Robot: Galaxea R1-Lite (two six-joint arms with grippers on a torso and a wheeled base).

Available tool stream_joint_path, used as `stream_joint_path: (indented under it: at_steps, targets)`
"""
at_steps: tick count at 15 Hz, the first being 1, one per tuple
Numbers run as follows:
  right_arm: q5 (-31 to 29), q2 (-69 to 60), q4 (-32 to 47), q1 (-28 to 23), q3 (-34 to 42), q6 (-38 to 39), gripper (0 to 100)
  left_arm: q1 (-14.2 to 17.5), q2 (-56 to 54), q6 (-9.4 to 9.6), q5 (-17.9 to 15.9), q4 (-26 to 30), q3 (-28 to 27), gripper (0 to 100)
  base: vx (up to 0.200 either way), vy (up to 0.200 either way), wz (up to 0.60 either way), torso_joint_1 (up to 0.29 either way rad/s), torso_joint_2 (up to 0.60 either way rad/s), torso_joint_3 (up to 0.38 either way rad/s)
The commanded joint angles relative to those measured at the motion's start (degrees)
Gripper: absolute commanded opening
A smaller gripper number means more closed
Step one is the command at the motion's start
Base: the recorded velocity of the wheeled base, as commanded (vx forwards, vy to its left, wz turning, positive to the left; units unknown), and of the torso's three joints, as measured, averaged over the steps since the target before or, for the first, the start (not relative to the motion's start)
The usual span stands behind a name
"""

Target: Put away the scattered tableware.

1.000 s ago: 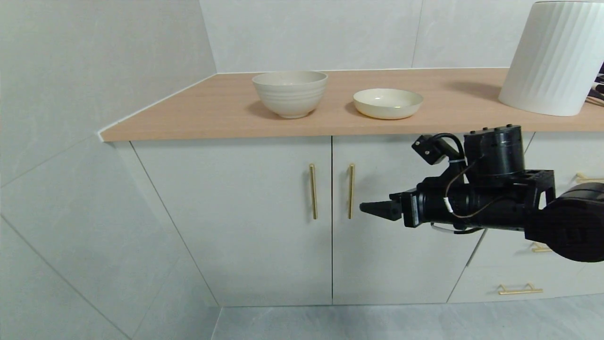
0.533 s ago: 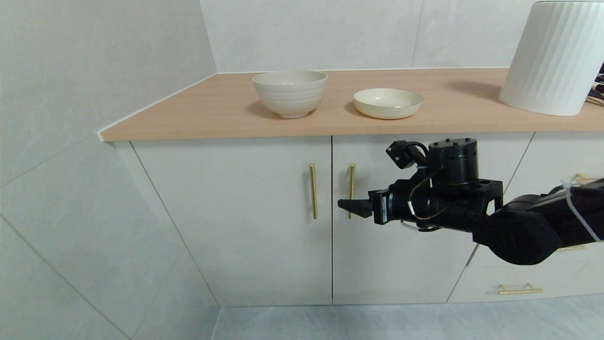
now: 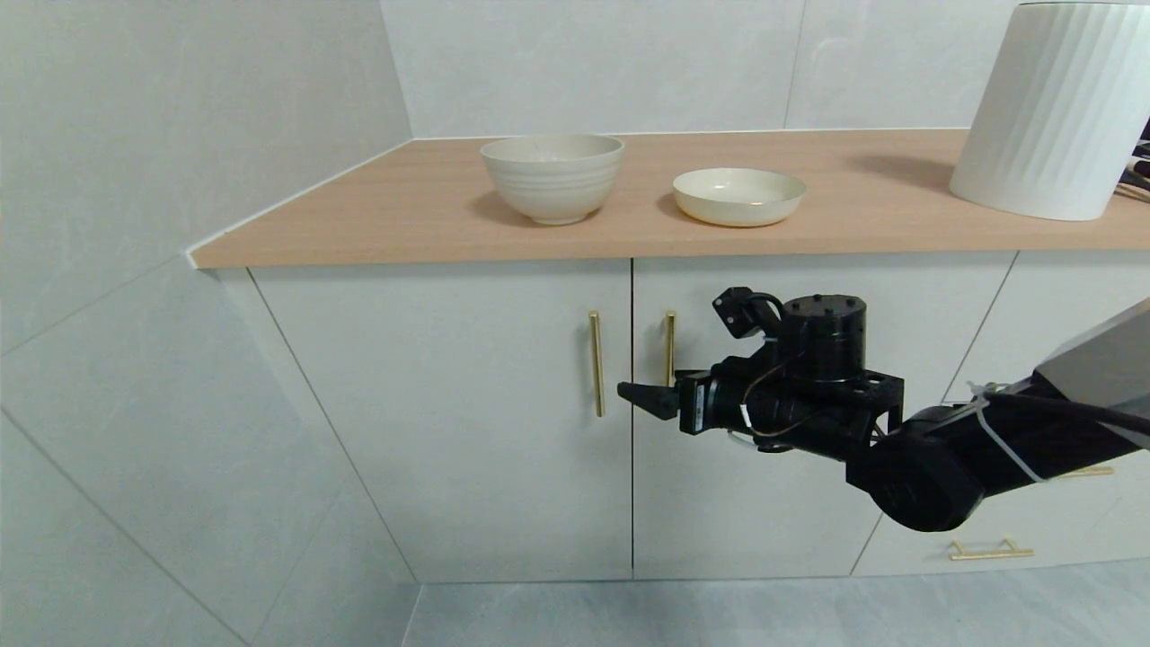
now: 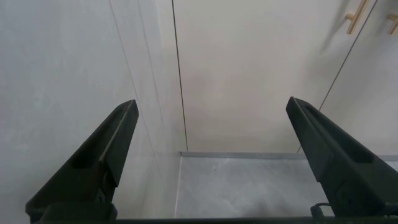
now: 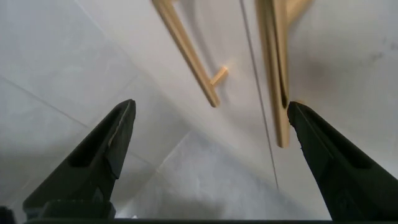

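Right gripper (image 3: 640,396), jaws apart, at the slim brass cabinet handle (image 3: 669,337); white doors (image 3: 449,404) shut. Ribbed cream bowl (image 3: 552,177), shallow cream dish (image 3: 738,195) unstowed on wooden counter (image 3: 404,216).

The right gripper (image 5: 210,107) holds its two black, wedge-shaped fingers (image 5: 99,163) wide apart. Beyond the gap stand two pale, flat cabinet doors (image 5: 336,43), parted by a thin dark seam (image 5: 259,93). Each door carries a slim brass-coloured bar handle. One handle (image 5: 185,48) runs slantwise across its door, and a short stand-off post (image 5: 219,75) joins it to the door near its end. The other handle (image 5: 277,68) lies across the seam from it, just beside the tip of one finger; whether they touch cannot be told. Past the doors' edge lies a grey floor (image 5: 205,193), and a pale tiled wall (image 5: 50,68) with faint joints adjoins the first door.
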Motion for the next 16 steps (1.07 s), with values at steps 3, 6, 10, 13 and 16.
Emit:
stream_joint_path:
  at_steps: [3, 6, 10, 13, 16]
  targets:
    - [-0.56, 1.52, -1.3, -0.11, -0.31, 0.19, 100, 0.02, 0.0, 0.0, 0.03, -0.03, 0.0, 100, 0.0, 0.0, 0.0, 0.0, 0.0, 0.0]
    - [-0.56, 3.63, -7.98, 0.15, -0.66, 4.49, 100, 0.02, 0.0, 0.0, 0.03, -0.03, 0.0, 100, 0.0, 0.0, 0.0, 0.0, 0.0, 0.0]
    - [-0.12, 3.45, -9.39, 0.24, -0.49, 7.3, 100, 0.02, 0.0, 0.0, 0.03, -0.03, 0.0, 100, 0.0, 0.0, 0.0, 0.0, 0.0, 0.0]
    - [2.08, 2.48, -9.39, 0.33, -0.14, 10.38, 100, 0.02, 0.0, 0.0, 0.03, -0.03, 0.0, 100, 0.0, 0.0, 0.0, 0.0, 0.0, 0.0]
    - [6.65, 0.64, -9.39, 0.51, 1.97, 12.67, 100, 0.02, 0.0, 0.0, 0.03, -0.03, 0.0, 100, 0.0, 0.0, 0.0, 0.0, 0.0, 0.0]
